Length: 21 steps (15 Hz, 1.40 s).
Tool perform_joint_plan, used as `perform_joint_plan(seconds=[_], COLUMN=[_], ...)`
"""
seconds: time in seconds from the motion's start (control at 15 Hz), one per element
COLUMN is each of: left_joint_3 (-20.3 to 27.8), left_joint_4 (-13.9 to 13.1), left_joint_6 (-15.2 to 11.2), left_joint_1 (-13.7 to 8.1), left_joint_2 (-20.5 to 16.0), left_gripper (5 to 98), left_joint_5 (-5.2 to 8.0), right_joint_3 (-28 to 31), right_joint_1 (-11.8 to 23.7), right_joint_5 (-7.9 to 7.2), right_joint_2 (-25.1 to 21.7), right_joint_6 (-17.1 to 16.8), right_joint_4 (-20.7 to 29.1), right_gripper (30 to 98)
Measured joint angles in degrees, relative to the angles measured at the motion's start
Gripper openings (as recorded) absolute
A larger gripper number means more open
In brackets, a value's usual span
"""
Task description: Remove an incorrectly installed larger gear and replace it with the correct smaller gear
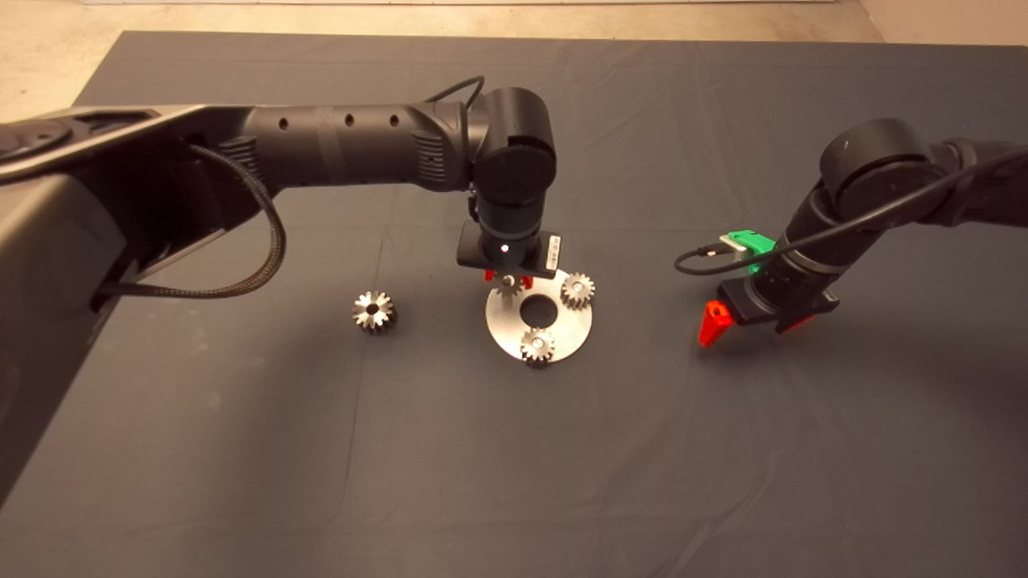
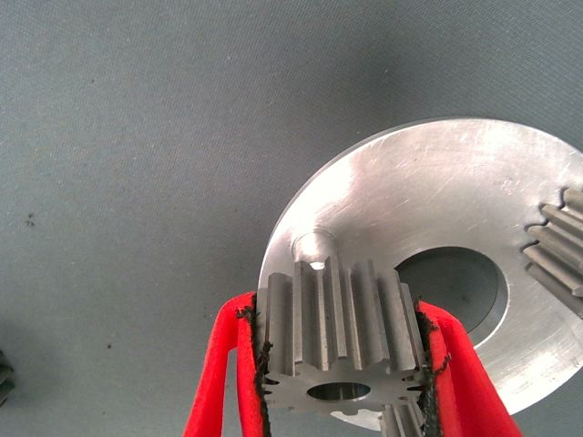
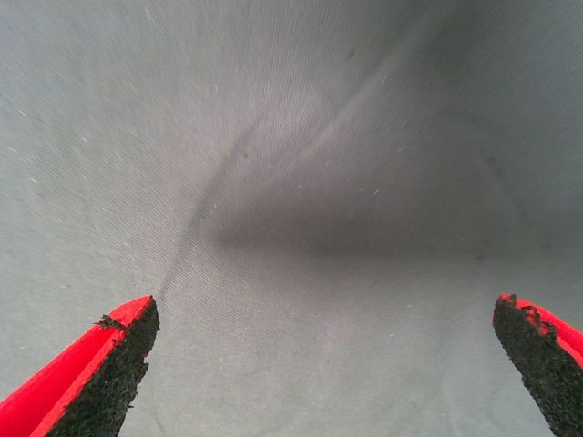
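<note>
mat (image 1: 241, 449): dark grey, creased | floor (image 1: 48, 64): beige, beyond mat's far edge

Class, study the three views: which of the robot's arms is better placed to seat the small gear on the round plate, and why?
Left. The left gripper already clamps the smaller gear directly above the plate's empty peg. The right gripper hovers open over bare mat, off to the plate's side.

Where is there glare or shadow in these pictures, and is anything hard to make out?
Head view: the round plate shines against the dark mat; the left gripper is mostly hidden under its wrist. Left wrist view: soft glare on the plate, the smaller gear sharp between the fingers. Right wrist view: a broad shadow and a crease on bare mat under the right gripper.
</note>
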Motion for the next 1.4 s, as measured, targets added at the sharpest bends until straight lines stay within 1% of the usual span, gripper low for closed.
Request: perform_joint_plan(seconds=[0.33,0.53,0.8,0.87,1.0,1.13,1.4], left_joint_3=[-0.73,-0.73,-0.73,-0.73,-0.73,-1.04,-1.62], left_joint_4=[0.10,1.26,1.48,1.54,1.63,1.63,1.61], left_joint_6=[0.27,0.27,0.63,1.07,2.88,5.52,8.54], left_joint_1=[0.00,0.00,0.00,0.00,0.00,0.00,0.00], left_joint_2=[0.13,0.11,0.09,0.09,0.11,0.17,0.27], left_gripper=[24.2,24.2,24.2,24.2,24.2,24.2,24.2], left_joint_5=[0.05,0.22,0.22,0.21,0.22,0.27,0.14], right_joint_3=[1.18,1.29,1.92,2.15,2.31,2.54,2.54], right_joint_1=[0.43,0.43,0.43,0.43,0.43,0.43,0.43], right_joint_5=[0.00,0.00,0.00,0.00,0.00,0.00,0.00], right_joint_2=[-0.02,-0.02,-0.02,-0.02,-0.05,-0.05,-0.05], right_joint_6=[0.24,0.38,0.44,0.44,0.46,0.46,0.49], right_joint_4=[0.00,0.00,0.00,0.00,0.00,0.00,0.00], right_gripper=[97.1,97.1,97.1,97.1,97.1,97.1,97.1])
